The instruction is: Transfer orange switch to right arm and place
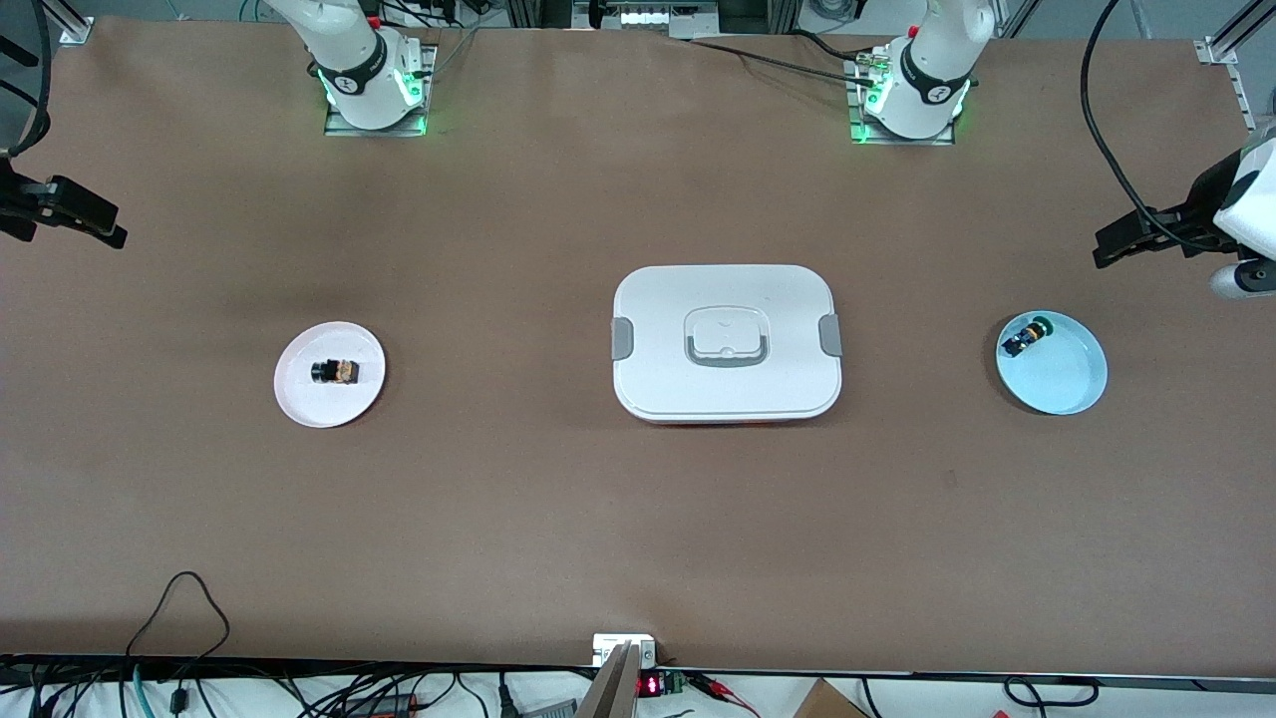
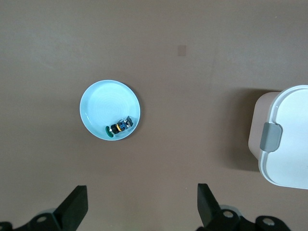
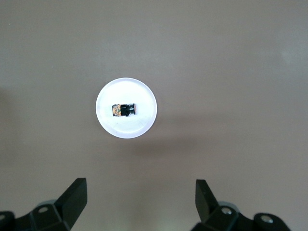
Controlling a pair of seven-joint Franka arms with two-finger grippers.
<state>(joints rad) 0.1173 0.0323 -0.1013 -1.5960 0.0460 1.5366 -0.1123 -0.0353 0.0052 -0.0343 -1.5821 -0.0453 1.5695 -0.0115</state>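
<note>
The orange switch (image 1: 335, 372), a tiny black block with copper-coloured parts, lies on its side on a white plate (image 1: 309, 397) toward the right arm's end of the table. The right wrist view looks down on the orange switch (image 3: 123, 109) on that plate (image 3: 130, 129). My right gripper (image 3: 139, 188) hangs high over bare table beside the plate, open and holding nothing; it shows at the edge of the front view (image 1: 112, 233). My left gripper (image 2: 142, 192) is also open and holds nothing, high over the table at the left arm's end (image 1: 1105, 249).
A light blue plate (image 1: 1065, 381) at the left arm's end holds a small black-and-blue part with a green cap (image 1: 1027, 337). A shut white container with grey latches (image 1: 728, 399) stands mid-table. Cables run along the table edge nearest the front camera.
</note>
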